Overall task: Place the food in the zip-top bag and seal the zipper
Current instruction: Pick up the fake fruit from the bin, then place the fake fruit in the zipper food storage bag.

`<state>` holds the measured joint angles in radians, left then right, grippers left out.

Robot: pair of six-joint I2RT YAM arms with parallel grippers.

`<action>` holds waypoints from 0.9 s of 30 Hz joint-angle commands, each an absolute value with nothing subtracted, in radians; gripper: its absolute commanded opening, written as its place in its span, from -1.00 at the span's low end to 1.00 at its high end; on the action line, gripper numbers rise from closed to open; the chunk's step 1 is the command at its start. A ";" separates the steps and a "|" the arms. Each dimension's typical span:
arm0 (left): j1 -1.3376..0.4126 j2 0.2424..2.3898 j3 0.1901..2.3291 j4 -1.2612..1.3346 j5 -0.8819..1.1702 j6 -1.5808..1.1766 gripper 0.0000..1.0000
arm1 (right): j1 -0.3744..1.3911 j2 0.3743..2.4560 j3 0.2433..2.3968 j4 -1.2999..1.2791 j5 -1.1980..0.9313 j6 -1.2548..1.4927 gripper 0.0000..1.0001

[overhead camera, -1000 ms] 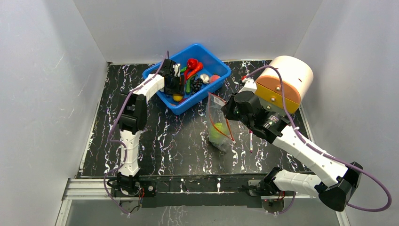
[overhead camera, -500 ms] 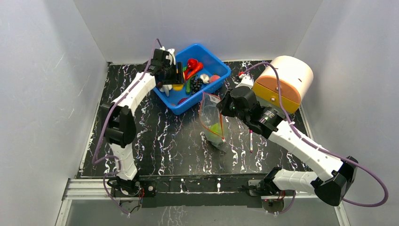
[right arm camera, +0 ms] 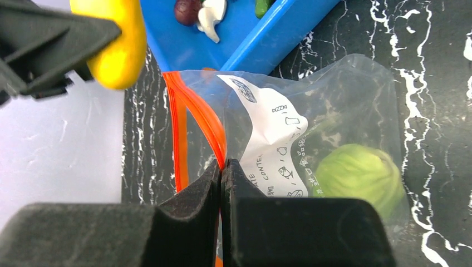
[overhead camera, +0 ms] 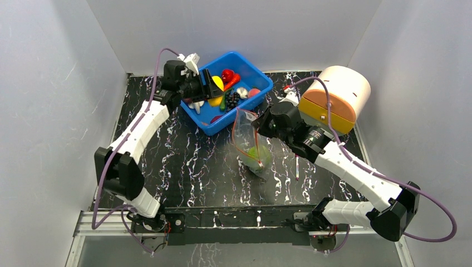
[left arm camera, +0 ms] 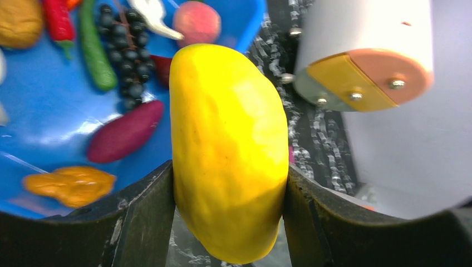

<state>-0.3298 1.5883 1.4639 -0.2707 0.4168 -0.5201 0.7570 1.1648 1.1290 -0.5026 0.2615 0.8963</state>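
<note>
Two arms work over the counter [overhead camera: 195, 161]: a blue tub [overhead camera: 253, 75] at the back holds most of the food, and the clear bag [overhead camera: 247, 142] stands just in front of it, pinched at its orange zipper [right arm camera: 192, 111] by the closed right fingers [right arm camera: 189, 206]. Left fingers [left arm camera: 139, 222] grip a yellow fruit [left arm camera: 228, 150] above the tub; a green melon [right arm camera: 359, 172] sits low in the bag. Loading step, I'd say: next the fruit must reach the bag's mouth and drop in; sealing not yet done.

White link shells, black joint housings on left arm [overhead camera: 142, 125] and right arm [overhead camera: 356, 172]. Purple cable [overhead camera: 455, 222] looped along each. Matte black wedge-shaped claw fingers [left arm camera: 139, 222]. Bases on black rail [overhead camera: 234, 218], aluminium extrusion [overhead camera: 106, 222].
</note>
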 commanded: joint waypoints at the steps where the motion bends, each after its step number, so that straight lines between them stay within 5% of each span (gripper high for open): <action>1: -0.336 1.459 1.351 -0.100 0.619 -0.709 -0.41 | 0.754 1.130 1.128 -0.368 0.276 0.991 -1.00; 16: -0.549 1.331 1.023 0.471 0.816 -1.154 -0.46 | 0.754 1.161 1.111 -0.243 0.351 1.113 -1.00; 27: -0.559 1.307 1.061 0.115 0.634 -0.889 -0.50 | 0.755 1.129 1.102 -0.252 0.364 1.120 -1.00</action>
<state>-0.5529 1.3445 1.0096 0.2775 0.7097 -1.0111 0.7521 1.1706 1.0973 -0.3496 0.3462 1.0950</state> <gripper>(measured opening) 0.588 0.008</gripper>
